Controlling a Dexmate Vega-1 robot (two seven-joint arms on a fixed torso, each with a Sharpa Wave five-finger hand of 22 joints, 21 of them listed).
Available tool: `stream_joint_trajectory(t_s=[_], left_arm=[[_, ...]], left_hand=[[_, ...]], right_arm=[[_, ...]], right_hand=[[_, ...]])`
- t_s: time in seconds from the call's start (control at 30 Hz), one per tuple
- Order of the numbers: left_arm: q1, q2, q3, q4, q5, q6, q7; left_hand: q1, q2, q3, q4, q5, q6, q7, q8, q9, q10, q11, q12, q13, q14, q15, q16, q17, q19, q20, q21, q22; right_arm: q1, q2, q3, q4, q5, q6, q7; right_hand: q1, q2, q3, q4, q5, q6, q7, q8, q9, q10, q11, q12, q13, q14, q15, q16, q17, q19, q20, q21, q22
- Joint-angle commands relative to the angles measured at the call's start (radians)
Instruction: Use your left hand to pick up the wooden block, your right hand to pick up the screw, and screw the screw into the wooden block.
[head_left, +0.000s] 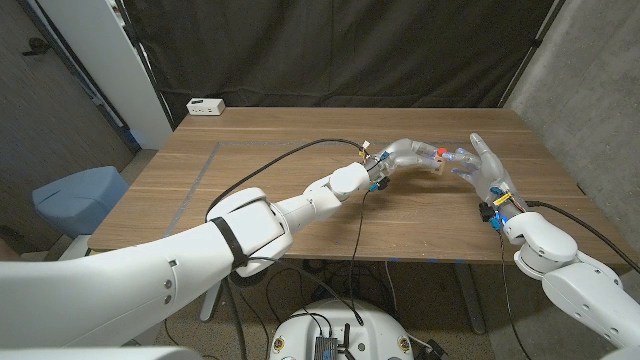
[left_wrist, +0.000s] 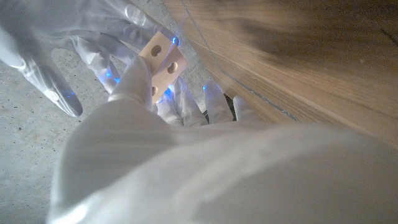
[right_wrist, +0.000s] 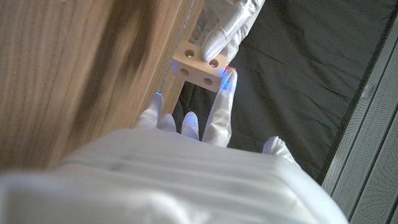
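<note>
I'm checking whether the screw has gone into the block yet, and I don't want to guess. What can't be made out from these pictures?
- The screw: not identifiable; in the head view the meeting point of the left robot hand and right robot hand is too small.
- Wooden block: its holes look empty in the right wrist view, but fingers cover part of it.
- Left wrist view: the wooden block is partly hidden by fingers.

A robotics lab: black curtain (head_left: 350, 50) backdrop, bare concrete wall (head_left: 585, 60), wooden worktop (head_left: 280, 190), white power strip (head_left: 206, 106), loose cables (head_left: 290, 155).
</note>
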Motion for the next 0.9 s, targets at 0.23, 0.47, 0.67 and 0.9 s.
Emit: stream_joint_trajectory(t_s=[0.23, 0.47, 0.67, 0.9], left_arm=[[0.008, 0.005, -0.004, -0.007, 0.011, -0.023, 0.010], [0.009, 0.005, -0.005, -0.007, 0.013, -0.022, 0.007], [0.009, 0.003, -0.006, -0.007, 0.012, -0.021, 0.004], [0.009, 0.004, -0.005, -0.008, 0.014, -0.025, 0.002]], left_hand=[[-0.015, 0.037, 0.048, 0.041, 0.007, 0.096, 0.027, 0.011, 0.002, 0.011, -0.001, 0.023, 0.169, 0.010, -0.056, 0.001, 0.005, 0.005, -0.009, 0.002, 0.002], [-0.014, 0.037, 0.048, 0.040, 0.007, 0.095, 0.028, 0.011, 0.002, 0.011, -0.001, 0.023, 0.169, 0.010, -0.057, 0.001, 0.006, 0.005, -0.009, 0.002, 0.002], [-0.014, 0.037, 0.048, 0.040, 0.007, 0.095, 0.029, 0.011, 0.002, 0.010, -0.001, 0.023, 0.169, 0.010, -0.056, 0.001, 0.006, 0.005, -0.008, 0.002, 0.002], [-0.015, 0.037, 0.049, 0.040, 0.007, 0.094, 0.028, 0.011, 0.002, 0.009, 0.000, 0.023, 0.169, 0.010, -0.057, 0.001, 0.006, 0.004, -0.008, 0.002, 0.002]], right_arm=[[-0.032, 0.015, 0.029, -0.019, -0.022, 0.008, -0.026], [-0.034, 0.018, 0.037, -0.026, -0.026, -0.006, -0.034], [-0.031, 0.021, 0.038, -0.025, -0.029, -0.012, -0.034], [-0.020, 0.023, 0.033, -0.016, -0.027, -0.008, -0.021]], right_hand=[[0.006, 0.009, 0.001, -0.004, 0.008, 0.010, 0.002, 0.006, 0.007, 0.016, 0.008, 0.006, 0.002, 0.011, 0.002, 0.005, 0.002, 0.012, 0.003, 0.007, 0.002], [0.009, 0.008, 0.001, -0.006, 0.009, -0.016, -0.001, -0.001, 0.011, 0.019, 0.049, 0.002, 0.002, 0.019, 0.007, 0.005, 0.002, 0.021, 0.002, 0.008, 0.002], [0.012, 0.006, 0.001, -0.008, 0.008, -0.047, -0.002, -0.010, 0.015, 0.016, 0.060, -0.002, 0.003, 0.020, 0.012, 0.004, 0.002, 0.025, 0.003, 0.008, 0.002], [0.015, 0.005, 0.000, -0.010, 0.008, -0.121, -0.019, -0.033, 0.022, -0.004, 0.066, -0.011, 0.004, 0.017, 0.018, -0.001, 0.003, 0.028, 0.004, 0.006, 0.002]])
